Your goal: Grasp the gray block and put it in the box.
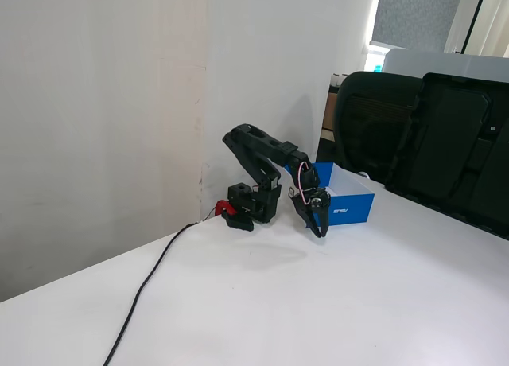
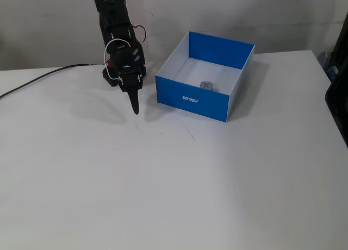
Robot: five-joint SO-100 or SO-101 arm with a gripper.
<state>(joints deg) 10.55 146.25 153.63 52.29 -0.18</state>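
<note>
I see the gray block (image 2: 206,86) lying inside the box (image 2: 190,98), on its white floor close to the front wall with the little white logo. The box sits near the back edge of the table (image 2: 179,185), a bit toward the right side in the view from above. My arm's pincer (image 2: 135,107) points down, just to the left of the box and not touching it. Its tip is close to the table top. The two fingers look pressed together into one dark point, and I see nothing between them. In the side view the pincer (image 1: 320,230) hangs low in front of the blue box (image 1: 350,209), and the arm bends over from its base by the wall (image 1: 103,103). A black cable (image 1: 147,290) runs from the base across the table toward the near edge. Black chairs (image 1: 429,135) stand behind the table's far side.
</note>
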